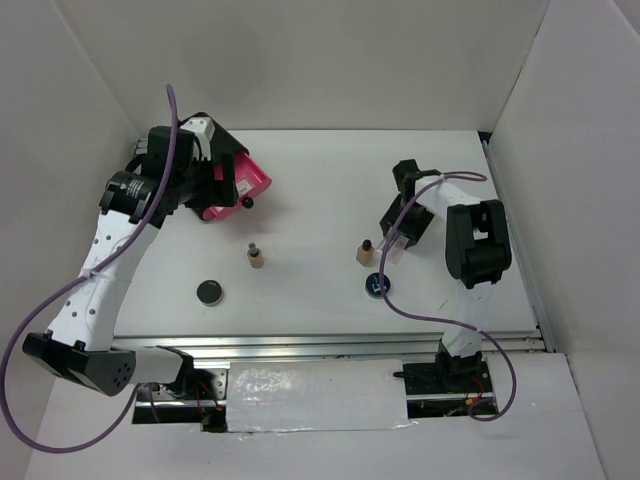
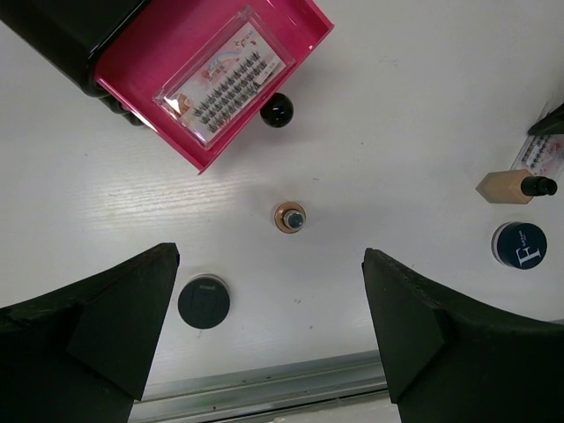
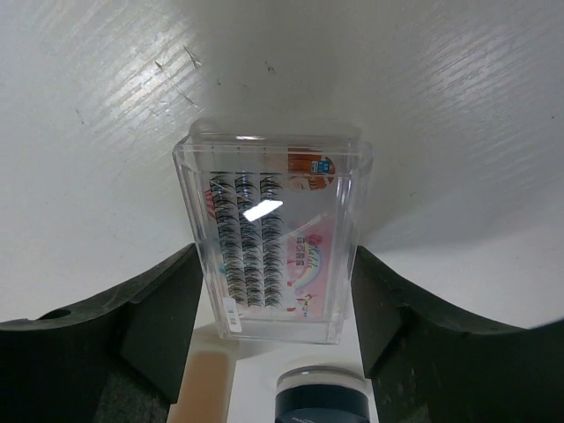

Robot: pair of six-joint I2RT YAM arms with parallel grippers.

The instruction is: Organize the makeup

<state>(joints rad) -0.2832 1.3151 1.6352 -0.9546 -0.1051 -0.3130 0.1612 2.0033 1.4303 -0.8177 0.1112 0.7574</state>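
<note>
My left gripper (image 2: 269,291) is open and empty, high over the table's left, beside a pulled-out pink drawer (image 2: 298,55) holding one clear red-printed lash packet (image 2: 225,84). A tan bottle (image 1: 256,259) stands upright at centre, with a black compact (image 1: 210,292) in front of it to the left. My right gripper (image 3: 278,308) is shut on the second packet (image 3: 273,238), one jaw against each long side. A second tan bottle (image 1: 364,252) stands beside it, and the blue-rimmed compact (image 1: 376,284) sits just in front.
The black box (image 2: 62,35) that the drawer belongs to sits at the back left, mostly under my left arm. A black drawer knob (image 2: 277,109) sticks out toward the table's middle. A metal rail (image 1: 350,345) runs along the front edge. White walls enclose the table.
</note>
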